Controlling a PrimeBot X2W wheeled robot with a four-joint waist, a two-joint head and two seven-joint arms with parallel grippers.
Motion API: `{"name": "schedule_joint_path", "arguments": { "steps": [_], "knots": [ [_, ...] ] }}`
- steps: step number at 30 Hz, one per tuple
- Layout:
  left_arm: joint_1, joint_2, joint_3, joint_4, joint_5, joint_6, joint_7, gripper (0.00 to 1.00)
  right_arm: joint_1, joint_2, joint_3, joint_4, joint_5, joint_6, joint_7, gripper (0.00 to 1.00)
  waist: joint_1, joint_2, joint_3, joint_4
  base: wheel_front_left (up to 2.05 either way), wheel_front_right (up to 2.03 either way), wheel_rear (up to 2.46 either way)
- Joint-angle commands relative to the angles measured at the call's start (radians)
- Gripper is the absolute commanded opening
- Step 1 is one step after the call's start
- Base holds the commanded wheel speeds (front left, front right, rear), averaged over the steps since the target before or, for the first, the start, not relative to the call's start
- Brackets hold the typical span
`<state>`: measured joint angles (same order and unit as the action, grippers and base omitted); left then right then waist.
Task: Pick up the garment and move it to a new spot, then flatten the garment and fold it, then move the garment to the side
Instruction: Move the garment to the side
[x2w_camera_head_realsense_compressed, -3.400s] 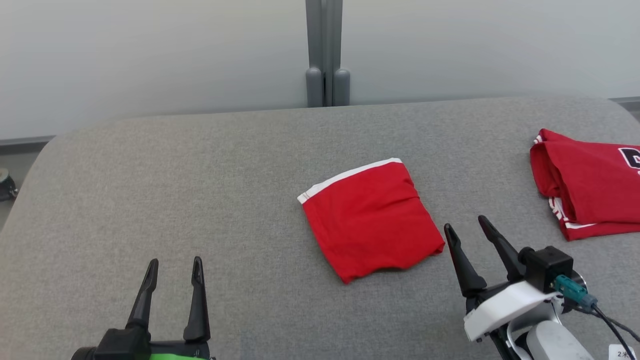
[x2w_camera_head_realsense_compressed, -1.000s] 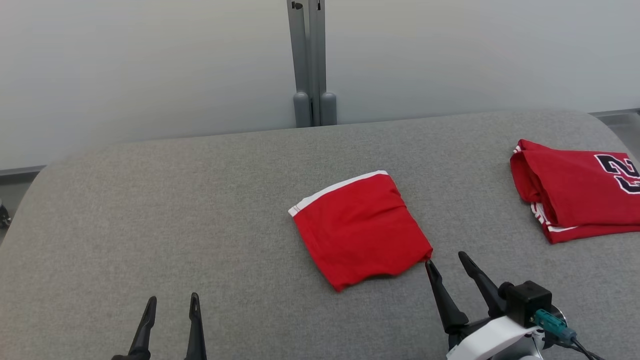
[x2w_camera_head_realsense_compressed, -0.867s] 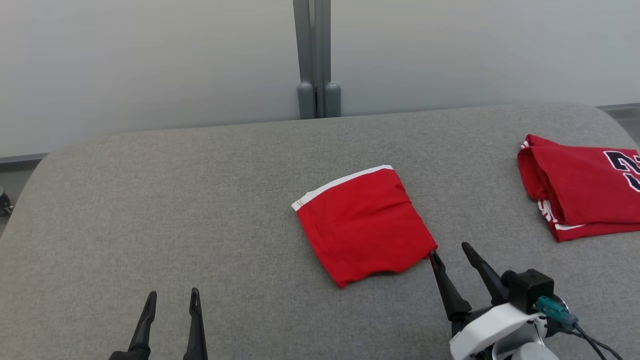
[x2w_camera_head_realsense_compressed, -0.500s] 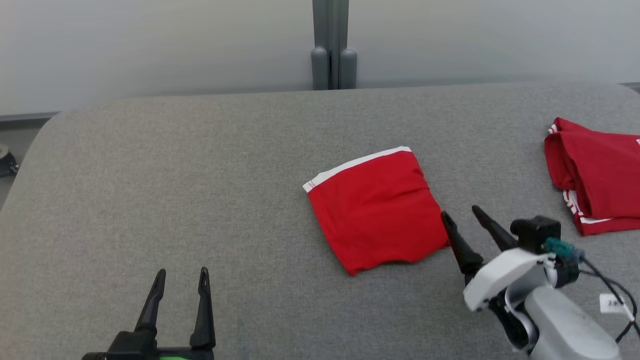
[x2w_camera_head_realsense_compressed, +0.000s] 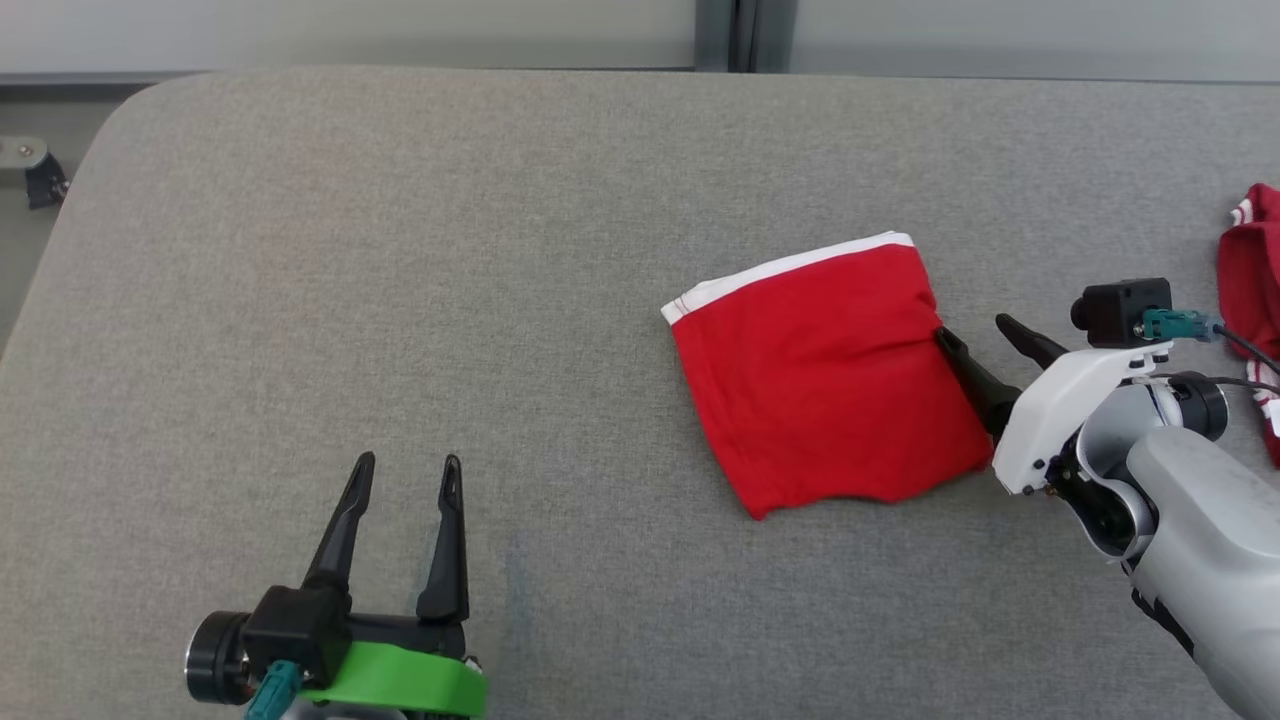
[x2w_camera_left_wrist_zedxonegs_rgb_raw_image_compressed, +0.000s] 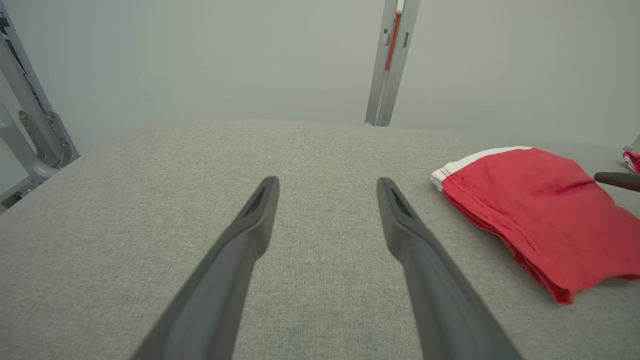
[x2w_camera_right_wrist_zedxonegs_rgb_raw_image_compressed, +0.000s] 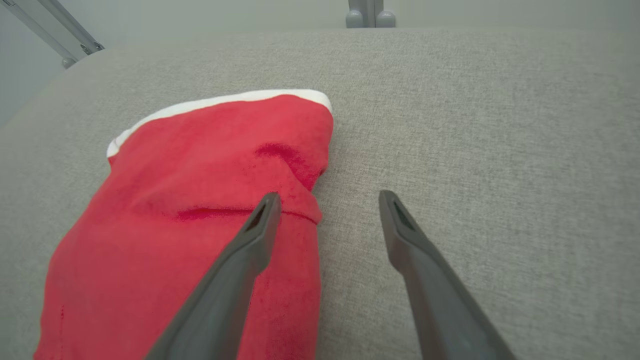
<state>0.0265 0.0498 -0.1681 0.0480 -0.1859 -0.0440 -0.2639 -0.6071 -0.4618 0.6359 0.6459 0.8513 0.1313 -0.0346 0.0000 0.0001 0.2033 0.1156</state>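
We find the garment (x2w_camera_head_realsense_compressed: 830, 375) folded on the table (x2w_camera_head_realsense_compressed: 300, 250); only the move aside seems left. The right gripper (x2w_camera_head_realsense_compressed: 970, 328) stands spread astride its right edge, perhaps touching; left gripper (x2w_camera_head_realsense_compressed: 408, 460) spread, well apart.

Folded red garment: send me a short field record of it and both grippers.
folded red garment: white band at far edge, flat on grey table
right gripper: open, straddling garment's right edge, one of its fingers above cloth
left gripper: open, over bare table, apart from garment
other: second red garment at right edge
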Motion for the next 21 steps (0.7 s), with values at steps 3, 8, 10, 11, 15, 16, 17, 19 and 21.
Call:
{"name": "schedule_joint_path", "arguments": {
  "steps": [3, 8, 10, 11, 15, 16, 17, 19, 21],
  "knots": [
    [-0.033, 0.002, -0.034, 0.008, -0.005, -0.01, 0.0, 1.0, -0.034, -0.014, 0.059, 0.034, 0.024, -0.001, 0.029, 1.0, 0.0, -0.0001, 0.065, 0.057, 0.0, 0.0, 0.0],
    [-0.05, 0.002, -0.068, 0.004, -0.013, 0.005, 0.0, 1.0, -0.043, -0.021, 0.133, 0.057, 0.082, -0.001, 0.04, 0.0, 0.0, -0.0001, 0.077, 0.061, 0.0, 0.0, 0.0],
    [-0.051, 0.002, -0.07, 0.001, -0.014, 0.007, 0.0, 1.0, -0.044, -0.041, 0.158, 0.056, 0.087, -0.003, 0.019, 0.0, 0.0, -0.0001, 0.076, 0.052, 0.0, 0.0, 0.0],
    [-0.05, 0.002, -0.069, 0.001, -0.011, 0.007, 0.0, 1.0, -0.046, -0.053, 0.169, 0.055, 0.091, -0.003, 0.007, 0.0, 0.0, -0.0001, 0.074, 0.042, 0.0, 0.0, 0.0],
    [-0.042, 0.002, -0.053, -0.002, 0.005, 0.001, 0.0, 1.0, -0.067, -0.11, 0.2, 0.048, 0.071, -0.003, -0.045, 0.0, 0.0, -0.0001, 0.074, -0.013, 0.0, 0.0, 0.0],
    [-0.041, 0.002, -0.047, -0.003, 0.011, -0.002, 0.0, 1.0, -0.074, -0.122, 0.206, 0.043, 0.064, -0.003, -0.056, 0.0, 0.0, -0.0001, 0.075, -0.028, 0.0, 0.0, 0.0],
    [-0.043, 0.002, -0.042, -0.003, 0.016, -0.007, 0.0, 1.0, -0.082, -0.137, 0.214, 0.037, 0.057, -0.003, -0.064, 0.0, 0.0, -0.0001, 0.079, -0.047, 0.0, 0.0, 0.0],
    [-0.047, 0.002, -0.032, -0.007, 0.026, -0.011, 0.0, 1.0, -0.101, -0.17, 0.221, 0.025, 0.046, -0.002, -0.076, 0.0, 0.0, -0.0001, 0.087, -0.081, 0.0, 0.0, 0.0],
    [-0.056, 0.002, -0.023, -0.011, 0.036, -0.019, 0.0, 1.0, -0.118, -0.207, 0.218, 0.015, 0.039, -0.002, -0.084, 0.0, 0.0, -0.0001, 0.098, -0.113, 0.0, 0.0, 0.0]
  ]
}}
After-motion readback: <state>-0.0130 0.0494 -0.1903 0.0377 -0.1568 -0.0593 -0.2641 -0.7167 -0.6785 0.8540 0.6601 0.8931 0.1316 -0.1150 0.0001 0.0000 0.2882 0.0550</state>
